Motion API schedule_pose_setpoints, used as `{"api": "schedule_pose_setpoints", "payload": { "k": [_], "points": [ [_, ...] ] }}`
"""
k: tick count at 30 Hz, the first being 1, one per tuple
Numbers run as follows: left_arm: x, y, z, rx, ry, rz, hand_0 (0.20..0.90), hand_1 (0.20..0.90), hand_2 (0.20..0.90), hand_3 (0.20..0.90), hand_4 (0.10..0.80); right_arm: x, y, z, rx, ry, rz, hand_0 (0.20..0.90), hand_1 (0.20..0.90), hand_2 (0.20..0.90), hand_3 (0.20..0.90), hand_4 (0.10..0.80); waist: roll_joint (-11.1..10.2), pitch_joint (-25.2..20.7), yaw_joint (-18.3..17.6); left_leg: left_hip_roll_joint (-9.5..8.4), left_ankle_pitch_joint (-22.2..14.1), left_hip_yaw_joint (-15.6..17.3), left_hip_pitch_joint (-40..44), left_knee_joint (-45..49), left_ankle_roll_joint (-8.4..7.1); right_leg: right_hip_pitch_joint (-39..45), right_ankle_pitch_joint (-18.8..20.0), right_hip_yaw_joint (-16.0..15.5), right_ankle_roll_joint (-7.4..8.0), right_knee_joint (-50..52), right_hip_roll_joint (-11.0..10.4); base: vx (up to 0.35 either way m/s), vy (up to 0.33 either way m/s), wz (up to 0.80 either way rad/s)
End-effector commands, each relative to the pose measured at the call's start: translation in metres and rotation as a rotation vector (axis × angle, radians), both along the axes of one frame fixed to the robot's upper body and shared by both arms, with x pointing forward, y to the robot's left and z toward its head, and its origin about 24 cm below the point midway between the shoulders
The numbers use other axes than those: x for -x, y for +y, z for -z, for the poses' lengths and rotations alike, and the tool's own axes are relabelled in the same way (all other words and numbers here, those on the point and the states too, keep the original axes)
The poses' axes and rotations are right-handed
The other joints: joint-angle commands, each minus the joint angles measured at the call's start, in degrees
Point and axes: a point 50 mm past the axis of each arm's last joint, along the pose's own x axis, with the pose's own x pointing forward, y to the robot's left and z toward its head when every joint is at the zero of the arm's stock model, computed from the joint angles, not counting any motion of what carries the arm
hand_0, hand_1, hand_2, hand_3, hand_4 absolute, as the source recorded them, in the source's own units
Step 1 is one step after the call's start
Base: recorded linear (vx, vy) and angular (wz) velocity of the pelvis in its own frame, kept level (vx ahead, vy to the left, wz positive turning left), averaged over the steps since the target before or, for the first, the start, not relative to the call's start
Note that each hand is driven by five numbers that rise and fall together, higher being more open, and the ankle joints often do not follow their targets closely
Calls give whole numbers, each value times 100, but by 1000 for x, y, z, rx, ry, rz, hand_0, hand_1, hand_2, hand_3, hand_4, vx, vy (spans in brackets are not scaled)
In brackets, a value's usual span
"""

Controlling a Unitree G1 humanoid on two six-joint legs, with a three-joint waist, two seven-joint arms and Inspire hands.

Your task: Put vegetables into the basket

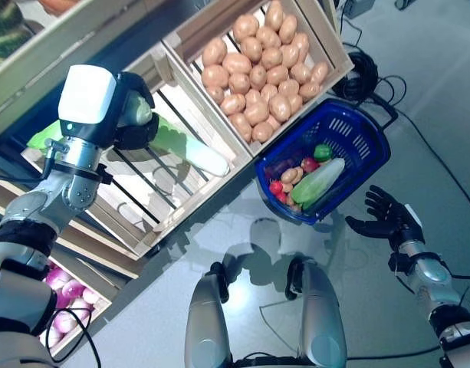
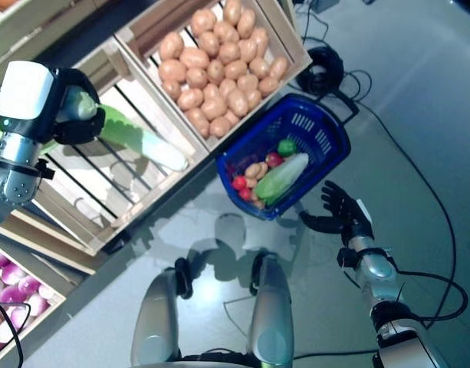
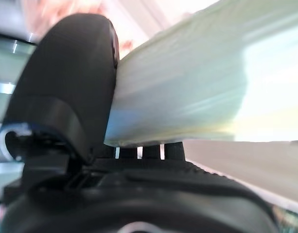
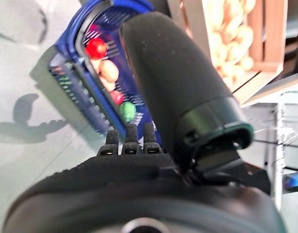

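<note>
Left hand (image 1: 131,115) gripping cabbage (image 1: 185,146) above crate (image 1: 142,195)

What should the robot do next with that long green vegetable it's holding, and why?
Probably carry it toward the blue basket. The left hand is curled round the long green vegetable, held above the slatted wooden crate, not over the basket. The basket sits on the floor beside the potato crate, already holding some vegetables. The right hand is open near the basket.

long pale-green cabbage (image 1: 185,146) gripped over slatted crate, tip toward 9 o'clock, blue basket (image 1: 357,126) on floor holding cabbage, tomatoes, potatoes, pepper
</note>
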Motion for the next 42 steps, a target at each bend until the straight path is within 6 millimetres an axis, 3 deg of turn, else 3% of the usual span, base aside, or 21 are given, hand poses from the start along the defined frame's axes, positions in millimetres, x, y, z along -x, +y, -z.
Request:
{"api": "schedule_pose_setpoints", "payload": {
  "k": [1,4,8,13,15,19,25,30,37,42],
  "points": [
    [12,-4,-6,248,-80,126,300,300,300,300,400,6,11,-10,25,-141,-39,900,900,900,900,800,65,-1223,40,-96,-75,-8,533,-512,198,921,662,73,211,-1206,-205,63,-108,2],
    [15,-11,1,354,-51,191,300,300,300,300,400,5,32,-6,-36,-142,-151,900,900,900,900,800,63,-1435,61,-115,190,88,897,-982,229,1291,861,-50,177,-1677,-137,86,-111,0],
    [16,-25,26,639,18,322,300,300,300,300,400,5,73,1,-116,-145,-290,900,900,900,900,800,47,-1869,108,-245,537,119,1701,-1878,190,2185,1096,-234,227,-2635,1,166,-148,2],
    [13,-36,38,870,56,441,300,300,300,300,400,-4,98,-7,-138,-168,-384,900,900,900,900,800,49,-2132,140,-305,850,84,2233,-2624,133,2798,1327,-333,261,-3380,142,91,-118,6],
    [9,-48,44,999,80,522,300,300,300,300,400,-14,114,-20,-135,-192,-411,900,900,900,900,800,22,-2278,143,-301,990,80,2484,-2985,108,3071,1512,-364,292,-3779,203,74,-140,8],
    [6,-57,46,1081,98,581,300,300,300,300,400,-23,124,-34,-128,-213,-430,900,900,900,900,800,-3,-2375,133,-269,1076,121,2707,-3296,79,3289,1679,-396,336,-4130,246,53,-112,6],
    [-2,-69,45,1355,123,742,300,300,300,300,400,-34,147,-70,-199,-275,-596,900,900,900,900,800,-49,-2512,138,-234,1283,169,3027,-3951,36,3574,1930,-475,382,-4718,410,1,-101,-3],
    [-5,-77,42,1398,138,787,300,300,300,300,400,-36,158,-89,-206,-307,-663,900,900,900,900,800,-82,-2543,123,-231,1285,157,3066,-4045,25,3632,1998,-486,380,-4899,478,-12,-69,3],
    [-6,-96,38,1349,207,827,300,300,300,300,400,-36,168,-109,-183,-366,-688,900,900,900,900,800,-104,-2555,122,-245,1230,130,3067,-4071,44,3702,2028,-484,377,-5021,545,-5,-46,1],
    [-4,-117,46,1262,319,853,300,300,300,300,400,-35,179,-121,-175,-395,-718,900,900,900,900,800,-135,-2529,139,-263,1191,125,3107,-4071,64,3730,2031,-466,377,-5034,544,-5,-34,0]
  ]
}}
